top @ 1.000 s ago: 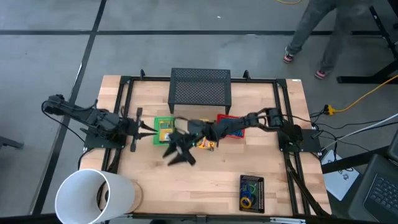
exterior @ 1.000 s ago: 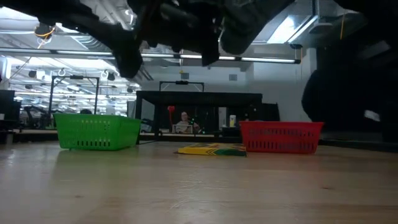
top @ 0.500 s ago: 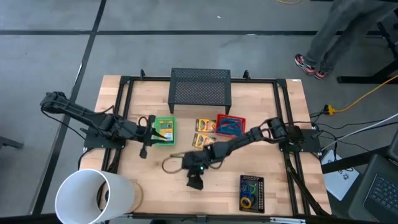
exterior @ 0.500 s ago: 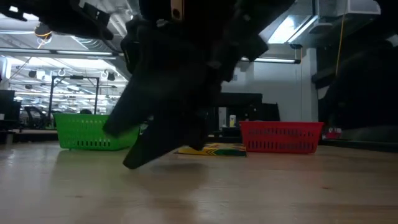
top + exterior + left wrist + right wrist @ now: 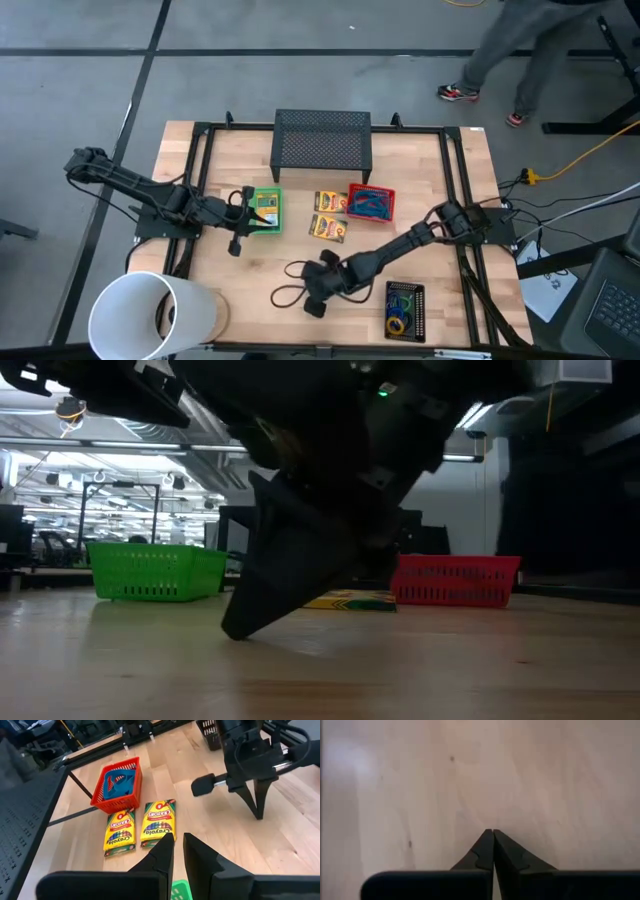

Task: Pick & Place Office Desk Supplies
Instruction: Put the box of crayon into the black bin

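Right tool [image 5: 493, 837] swung down from trays, snapped together empty over bare counter [image 5: 530, 775]; left tool [image 5: 178, 842] near-closed, empty, waiting by green tray [image 5: 264, 211].

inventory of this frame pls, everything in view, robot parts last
crayon boxes: 2, yellow, mid-table, side by side
green tray: 1, left of the boxes
red tray: 1, right of the boxes, blue plastic items inside
black tray: 1, front right, coloured rubber-band rings inside
black mesh stand: 1, back centre
white cylinder: 1, front-left corner
person: 1, legs only, floor behind
left gripper: at green tray, nearly shut, empty
right gripper: front centre, shut, empty
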